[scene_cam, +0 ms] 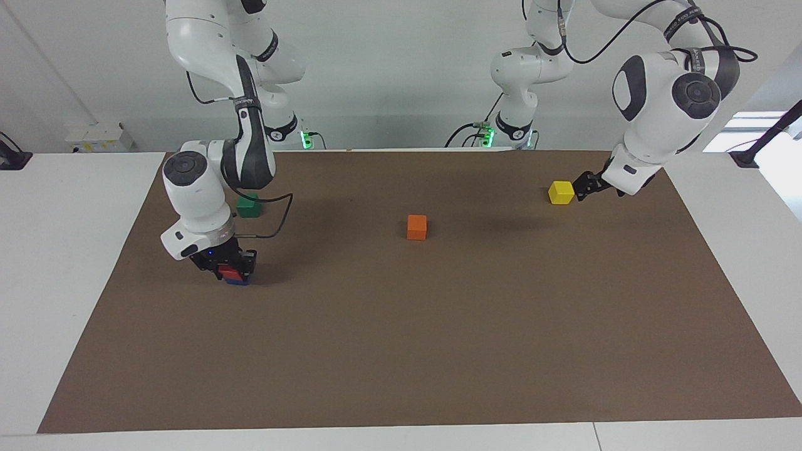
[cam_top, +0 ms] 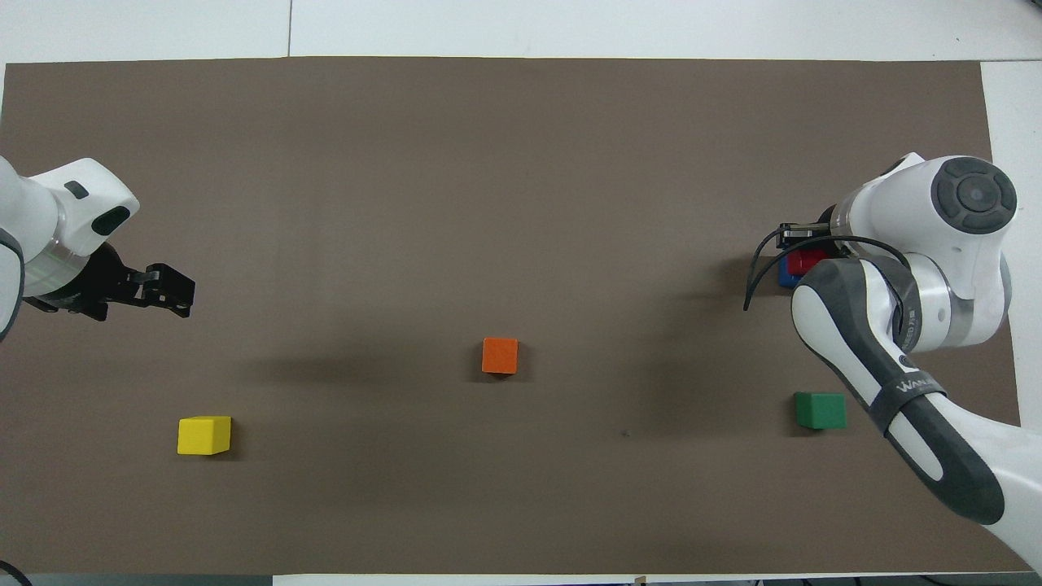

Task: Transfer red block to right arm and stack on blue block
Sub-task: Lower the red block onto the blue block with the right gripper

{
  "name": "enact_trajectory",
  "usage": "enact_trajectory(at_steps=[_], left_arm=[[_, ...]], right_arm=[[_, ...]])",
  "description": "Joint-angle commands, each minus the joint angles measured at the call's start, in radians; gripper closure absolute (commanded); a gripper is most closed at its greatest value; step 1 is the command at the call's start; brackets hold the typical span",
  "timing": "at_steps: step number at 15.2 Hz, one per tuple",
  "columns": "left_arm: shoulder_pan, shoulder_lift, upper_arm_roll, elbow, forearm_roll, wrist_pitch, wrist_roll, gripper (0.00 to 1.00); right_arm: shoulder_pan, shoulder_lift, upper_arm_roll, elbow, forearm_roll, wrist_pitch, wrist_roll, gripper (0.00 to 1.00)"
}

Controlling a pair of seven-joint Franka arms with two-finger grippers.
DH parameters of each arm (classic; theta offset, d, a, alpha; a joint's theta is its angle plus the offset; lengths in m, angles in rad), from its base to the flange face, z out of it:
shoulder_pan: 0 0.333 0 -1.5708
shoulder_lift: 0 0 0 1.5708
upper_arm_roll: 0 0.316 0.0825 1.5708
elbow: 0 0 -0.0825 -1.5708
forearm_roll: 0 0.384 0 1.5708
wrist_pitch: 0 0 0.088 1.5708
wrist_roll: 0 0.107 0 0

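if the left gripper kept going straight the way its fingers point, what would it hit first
Probably the brown mat: the left gripper points mostly down, even if in the facing view it looks close to the yellow block. The overhead view, though, suggests the gripper is raised and off to one side of that block.

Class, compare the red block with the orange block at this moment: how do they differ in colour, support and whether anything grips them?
The red block is bright red; the orange block is orange. The red block sits over the blue block, whereas the orange block rests directly on the brown mat. The red block is clamped in the right tool; the orange block stands free, with nothing gripping it. Both are small cubes of matching size.
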Motion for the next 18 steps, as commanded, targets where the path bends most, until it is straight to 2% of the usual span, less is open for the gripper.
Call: enact_trajectory(at_steps=[1, 3, 5, 8, 18], left_arm=[[-0.015, -0.056, 0.043, -0.012, 0.004, -0.011, 0.084, 0.0], [-0.015, -0.058, 0.053, -0.004, 0.006, 0.024, 0.181, 0.0], [-0.015, -0.045, 0.051, 0.015, 0.006, 0.084, 0.181, 0.0], [-0.015, 0.004, 0.051, 0.086, 0.006, 0.063, 0.182, 0.0], [-0.036, -0.001, 0.068, 0.103, 0.007, 0.06, 0.185, 0.0]], right_arm=[[-0.015, -0.04, 0.007, -0.051, -0.027, 0.015, 0.022, 1.0], [-0.016, -0.042, 0.006, -0.052, -0.027, 0.013, 0.019, 1.0], [-0.033, -0.042, 0.007, -0.052, -0.027, 0.013, -0.004, 1.0], [-0.05, -0.042, 0.007, -0.052, -0.027, 0.014, -0.033, 1.0], [-0.036, -0.037, 0.009, -0.04, -0.021, 0.019, -0.001, 1.0]])
